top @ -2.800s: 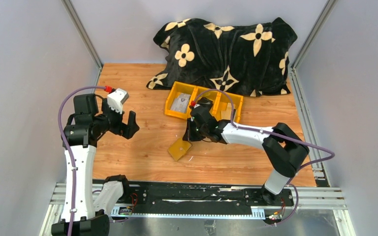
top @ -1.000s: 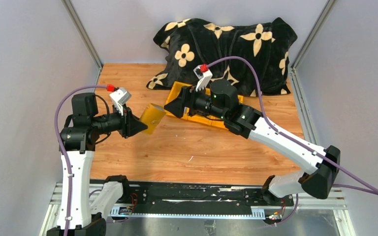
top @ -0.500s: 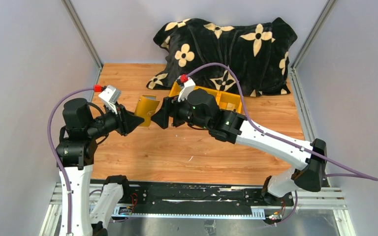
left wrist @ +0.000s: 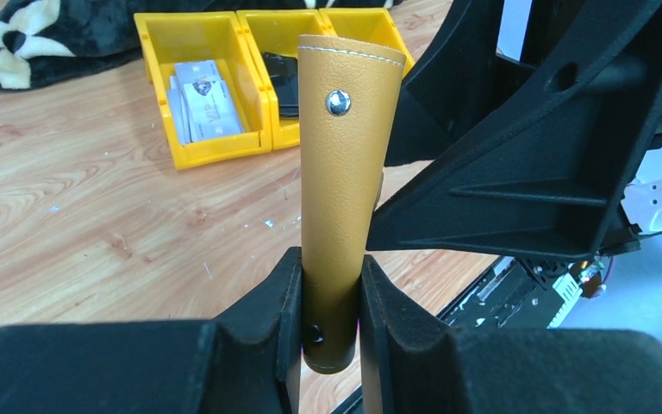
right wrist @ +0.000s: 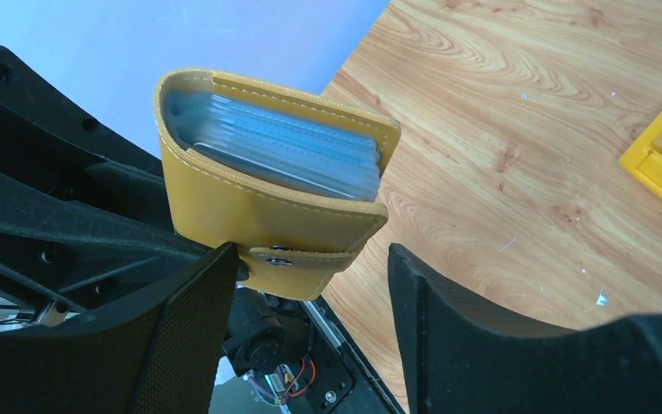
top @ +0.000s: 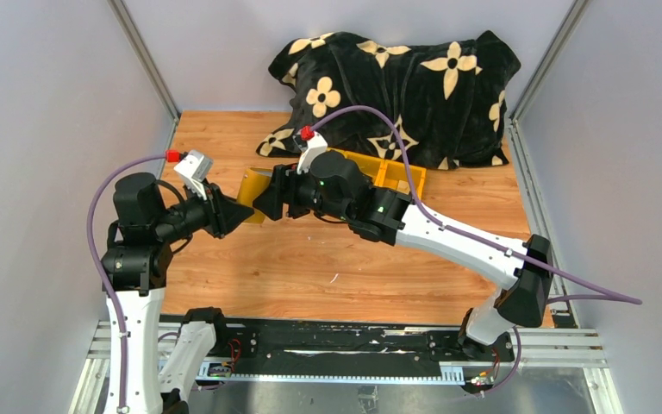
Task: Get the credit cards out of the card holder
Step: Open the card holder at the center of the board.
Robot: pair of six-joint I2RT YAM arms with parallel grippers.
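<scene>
**A:** Right, containers first. What holds what?

**B:** One yellow bin (left wrist: 224, 86), three compartments, on the table (top: 310, 267) just in front of the blanket (top: 396, 86). In the left wrist view its left-hand compartment holds a stack of pale credit cards (left wrist: 207, 99). The count is not readable. The middle compartment holds one black pouch (left wrist: 280, 78). The third is mostly hidden, contents unknown.

**A:** And the card holder?

**B:** One card holder (right wrist: 267, 207), mustard yellow, lifted off the table between the two arms. Grey see-through sleeves (right wrist: 276, 142) are packed between its leaves. I cannot tell whether cards sit inside them. The rounded tab with its snap faces the right wrist camera.

**A:** Grippers?

**B:** Two. The left gripper (left wrist: 329, 285) is clamped narrow on the holder's lower end, with both pads pressed on the leather. The right gripper (right wrist: 310, 293) has its jaws spread wide, one finger on each side of the tab end. One finger sits right at the holder's edge and the other stands apart from it. It grips nothing.
</scene>
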